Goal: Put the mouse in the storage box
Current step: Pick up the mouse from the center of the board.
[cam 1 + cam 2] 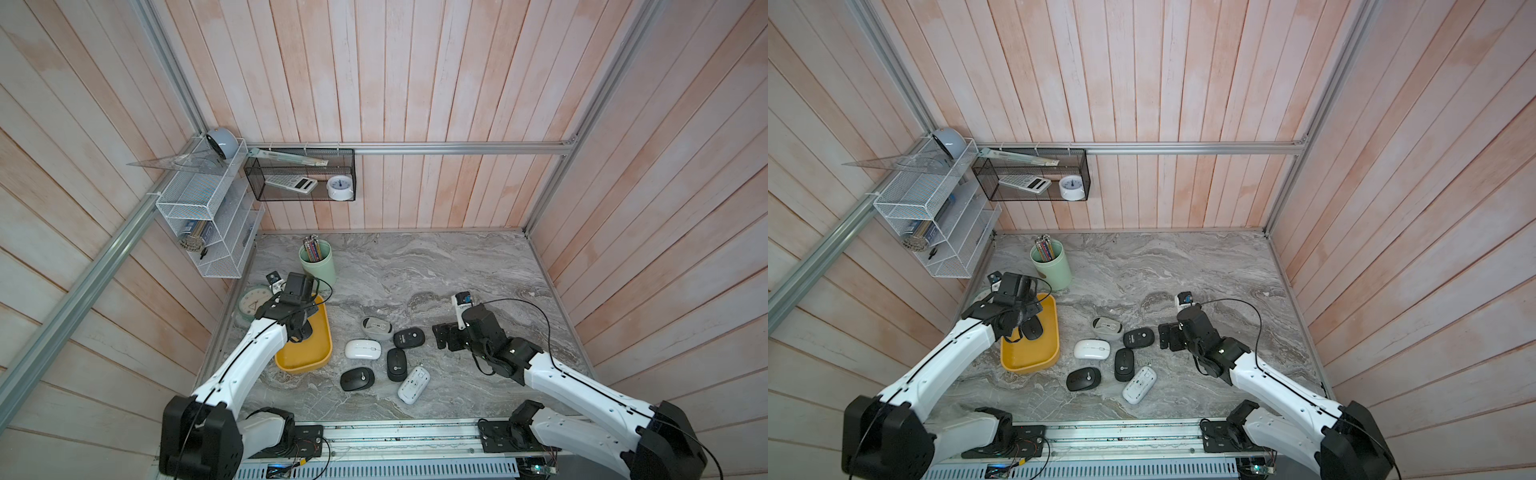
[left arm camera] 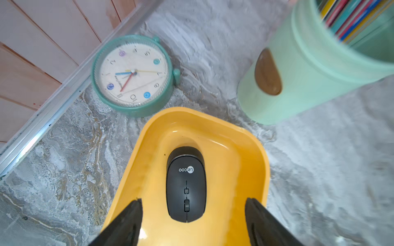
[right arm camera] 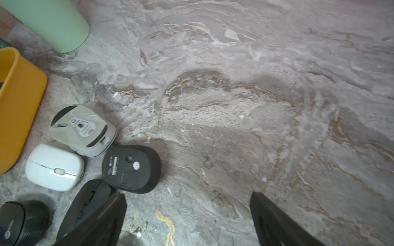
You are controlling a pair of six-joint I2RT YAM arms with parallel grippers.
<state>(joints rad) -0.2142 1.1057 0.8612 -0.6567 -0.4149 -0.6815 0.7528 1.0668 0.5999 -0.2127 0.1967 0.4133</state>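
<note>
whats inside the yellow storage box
One black Lecoo mouse lies in the storage box. In both top views the left arm covers part of its floor.

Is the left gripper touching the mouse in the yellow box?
Apart. In the left wrist view, bare storage box floor shows between the mouse and each side of the open left gripper.

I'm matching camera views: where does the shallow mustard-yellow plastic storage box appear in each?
Both top views: storage box left of centre.
Left wrist: foreground, black Lecoo mouse inside.
Right wrist: cropped at frame edge, beside a glossy white mouse.
Shared landmark: mint-green pencil cup.
</note>
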